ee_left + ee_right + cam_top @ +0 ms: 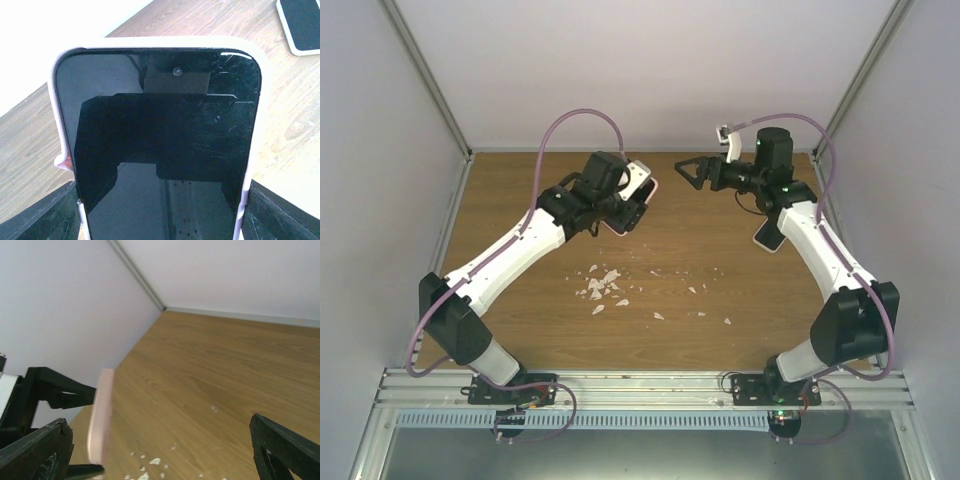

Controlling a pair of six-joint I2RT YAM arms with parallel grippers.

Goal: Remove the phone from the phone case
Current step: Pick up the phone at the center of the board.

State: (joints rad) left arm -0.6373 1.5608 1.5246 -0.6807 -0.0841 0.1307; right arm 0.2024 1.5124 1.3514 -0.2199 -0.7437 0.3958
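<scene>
the left tool (622, 203) is closed on the long edges of the phone case (161, 43), holding it raised above the tabletop (700, 255) at mid-back. the phone (165, 145) is fully seated in the case, with its dark screen facing the left wrist camera. the right tool (688, 172) is spread wide and holds nothing. it stands just beside the case but apart from it. in the right wrist view the case appears edge-on.

hazards from here, as we judge them:
- the left fingers press the case walls against the phone. this may lock the phone in, so that a push moves the case and phone together.
- the case rim looks soft. a push at one corner may bend the rim only and not free the phone.
- if the phone comes out suddenly, nothing supports it. it would drop onto the hard tabletop.
- if the right tool is driven in off-line, it may strike the left fingers.

surface and room: the tabletop is wood-grain laminate. small white scraps (603, 285) lie near its centre. a second flat slab (769, 236) with a pale rim and dark face lies under the right arm. plain white walls (650, 60) enclose three sides, and a metal rail (640, 382) runs along the near edge.
</scene>
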